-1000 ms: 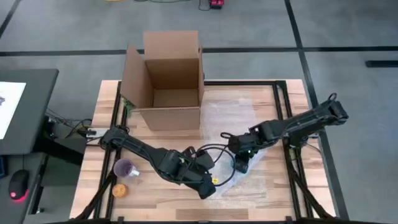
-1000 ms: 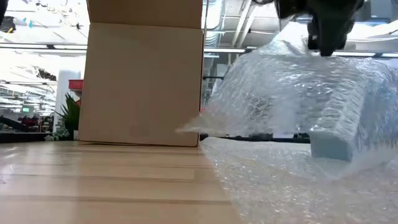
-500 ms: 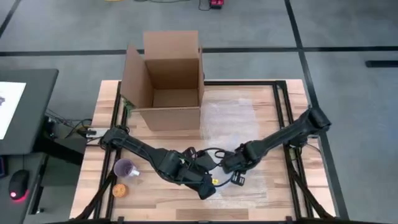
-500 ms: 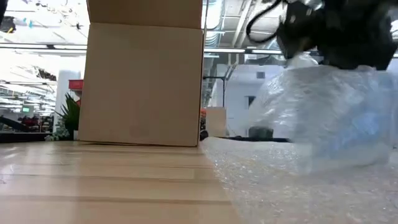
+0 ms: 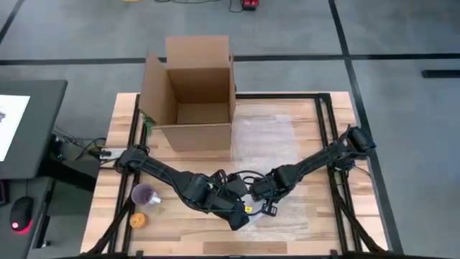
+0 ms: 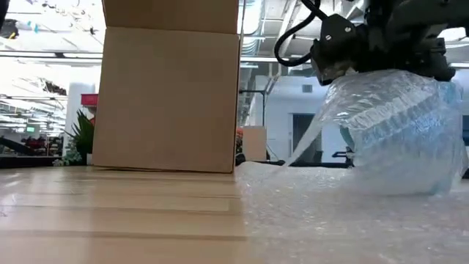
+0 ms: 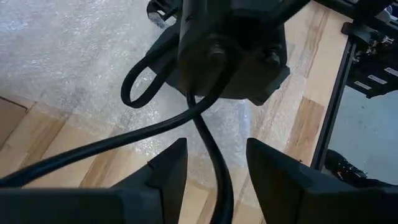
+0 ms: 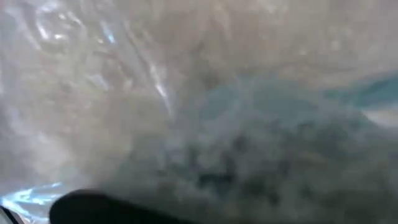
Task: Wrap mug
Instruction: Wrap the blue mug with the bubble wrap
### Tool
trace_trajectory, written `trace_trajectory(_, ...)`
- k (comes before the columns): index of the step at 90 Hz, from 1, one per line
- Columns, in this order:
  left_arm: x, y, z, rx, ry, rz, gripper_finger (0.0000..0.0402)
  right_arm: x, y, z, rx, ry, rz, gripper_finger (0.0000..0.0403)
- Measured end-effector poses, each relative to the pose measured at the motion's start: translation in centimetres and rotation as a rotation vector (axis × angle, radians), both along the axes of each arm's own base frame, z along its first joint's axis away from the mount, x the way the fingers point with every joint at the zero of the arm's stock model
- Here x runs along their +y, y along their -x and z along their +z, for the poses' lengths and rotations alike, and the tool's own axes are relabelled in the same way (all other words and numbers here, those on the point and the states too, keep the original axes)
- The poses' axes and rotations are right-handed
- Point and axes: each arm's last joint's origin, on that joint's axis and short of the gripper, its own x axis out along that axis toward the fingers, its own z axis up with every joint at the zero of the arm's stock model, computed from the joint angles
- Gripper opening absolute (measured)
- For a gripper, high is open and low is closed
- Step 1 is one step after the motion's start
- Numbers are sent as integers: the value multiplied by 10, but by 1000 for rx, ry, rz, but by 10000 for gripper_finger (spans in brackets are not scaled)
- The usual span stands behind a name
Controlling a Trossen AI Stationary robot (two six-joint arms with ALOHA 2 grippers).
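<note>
Jaws of the left gripper (image 7: 211,163) stood apart with nothing between them, a black cable (image 7: 205,134) running through the gap. Whether the right gripper (image 5: 262,203) was released or clenched could not be told: its wrist view was filled by plastic pressed close against the camera.

Light blue showed through the wrap (image 6: 399,132) in the low view, where a rounded bundle sat on the flat part of the sheet (image 6: 330,220) at the right of the picture; this was the mug (image 6: 396,136), covered over and seen only as a blue blur. The right gripper's dark body lay on top of that bundle. From above the mug itself could not be made out; the two grippers met over the near edge of the sheet (image 5: 277,140), near the table's (image 5: 316,230) front, the left gripper (image 5: 241,216) just beside the right one.

A purple cup (image 5: 144,194) stood on the table's left side, well apart from the sheet, with a small orange round thing (image 5: 138,220) near it toward the front edge. An open cardboard box (image 5: 194,93) stood at the back of the table, touching the sheet's far corner.
</note>
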Motion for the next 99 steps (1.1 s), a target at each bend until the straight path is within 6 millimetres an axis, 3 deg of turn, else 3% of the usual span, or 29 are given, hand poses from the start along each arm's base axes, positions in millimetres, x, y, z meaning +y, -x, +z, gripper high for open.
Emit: trace_trajectory(99,0,0,0,-1,1,1,146,-17,-3,35,25,-5,12,0)
